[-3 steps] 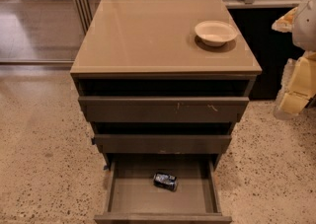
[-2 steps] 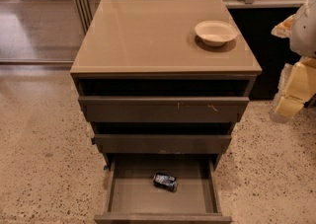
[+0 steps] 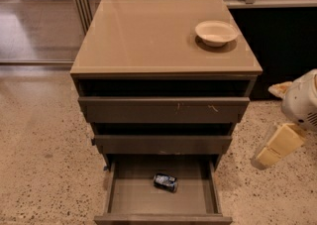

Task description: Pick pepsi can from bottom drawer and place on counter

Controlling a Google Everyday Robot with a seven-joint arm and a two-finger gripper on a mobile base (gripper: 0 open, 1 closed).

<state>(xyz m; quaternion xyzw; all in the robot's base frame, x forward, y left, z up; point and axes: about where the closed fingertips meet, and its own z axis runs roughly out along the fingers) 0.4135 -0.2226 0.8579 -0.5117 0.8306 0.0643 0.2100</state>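
- The pepsi can [image 3: 165, 182] lies on its side inside the open bottom drawer [image 3: 115, 189].
- The gripper [image 3: 275, 148] hangs well right of the drawer, touching neither it nor the can; it stands fully open.

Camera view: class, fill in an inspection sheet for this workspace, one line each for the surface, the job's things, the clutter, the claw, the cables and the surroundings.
Surface: the counter is glossy tan and flat, with one item on it near the middle of the right edge.
Job's things: the pepsi can lies on its side in the bottom drawer, which is pulled open. The can is not yet on the counter.
Clutter: a white bowl sits upright on the counter.
Claw: the claw hangs at the right edge, beside the cabinet and over the floor, apart from the can.
Cables: nothing seen.
Surroundings: speckled floor around the cabinet.
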